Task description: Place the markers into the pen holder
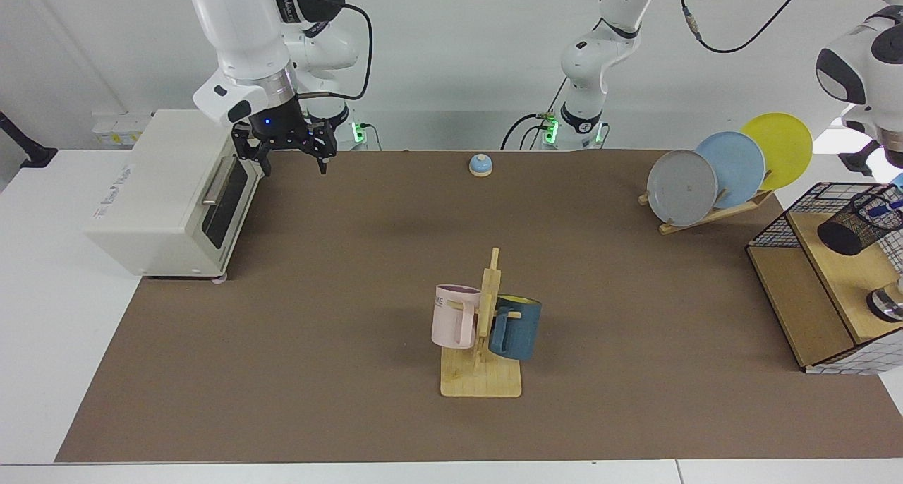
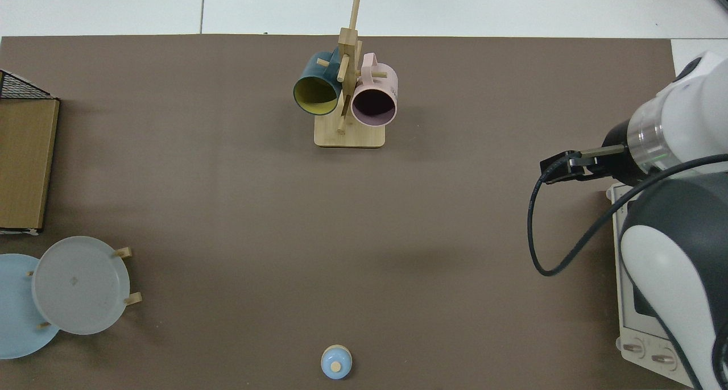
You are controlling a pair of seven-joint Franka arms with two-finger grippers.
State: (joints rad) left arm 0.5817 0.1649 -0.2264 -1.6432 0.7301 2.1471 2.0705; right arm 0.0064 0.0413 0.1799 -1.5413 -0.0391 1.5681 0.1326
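The brown bench is wide and mostly bare. An oven stands on its one side and the wire basket with wooden shelves on the other. A plate rack stands near the basket, a mug tree in the middle and a small bell at the far edge.

My left arm reaches from its base across to the basket side and ends above the basket. Its gripper is cut off by the facing view's edge, and the top view does not reach there, so I cannot see its fingers. My right gripper waits by the oven's front, above the bench, fingers apart and holding nothing.

The holder stands on the basket's upper shelf, right under my left wrist, and its mouth leans toward the view's edge. A short blue streak that I take for the marker shows at that mouth. My left gripper still holds it there, with its long axis roughly along the holder's own, though I cannot see how deep it sits.

So the left arm is by far the nearer one; the right is well apart from the holder, the whole bench between them. My guess is the marker is still being lowered to the holder. What counts next is lowering the marker into the holder and letting go.
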